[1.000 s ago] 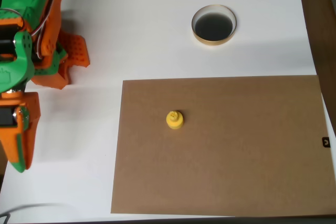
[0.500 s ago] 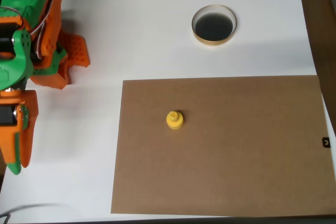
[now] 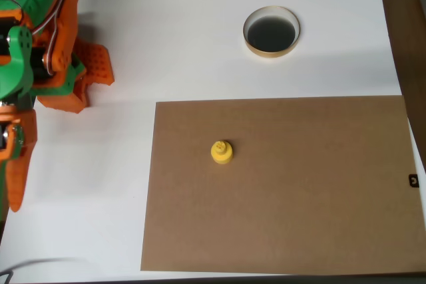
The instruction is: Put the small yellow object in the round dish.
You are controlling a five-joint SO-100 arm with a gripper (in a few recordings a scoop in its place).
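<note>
robot test bench: white table (image 3: 200, 64), brown cardboard sheet (image 3: 299, 197).

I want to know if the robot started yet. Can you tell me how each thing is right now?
small yellow object: standing upright on the brown sheet, knob up, nothing touching it.
round dish: on the white table beyond the sheet, nothing in its dark inside.
brown sheet: lying flat on the table.
gripper: at the picture's left edge, far from the yellow object, holding nothing; partly open and still opening.
</note>
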